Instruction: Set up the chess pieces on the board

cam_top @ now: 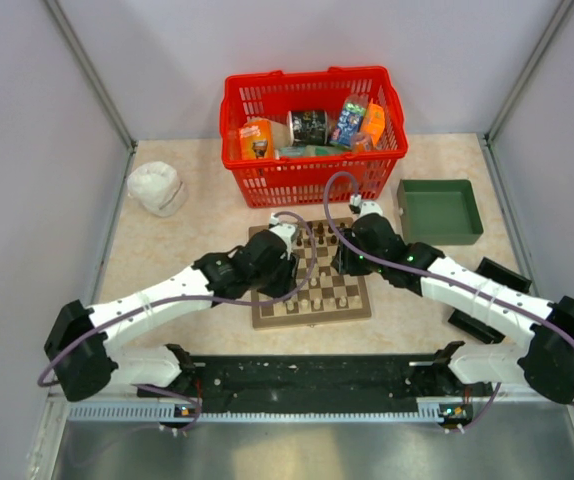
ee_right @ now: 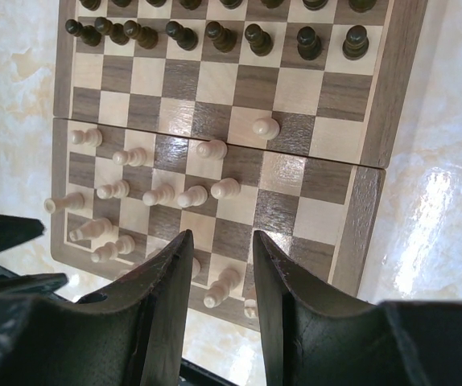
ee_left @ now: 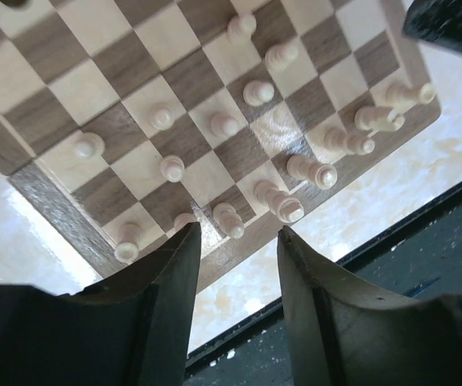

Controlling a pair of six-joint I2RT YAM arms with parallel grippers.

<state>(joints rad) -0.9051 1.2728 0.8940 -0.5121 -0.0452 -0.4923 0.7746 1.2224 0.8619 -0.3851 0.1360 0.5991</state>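
Black fingers of the left gripper (ee_left: 237, 233) stand apart, empty, just above pale chess pieces (ee_left: 257, 92) at the board's (ee_left: 46, 197) near edge. The right gripper (ee_right: 221, 239) is likewise parted, holding nothing. We should lower the left gripper to grasp a piece, sparing upright neighbours.

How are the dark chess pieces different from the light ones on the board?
The dark chess pieces are dark brown; the light chess pieces are pale cream. The dark ones stand in tidy rows along the far edge of the board; the light ones are spread unevenly over the near half. Both sit on the same board.
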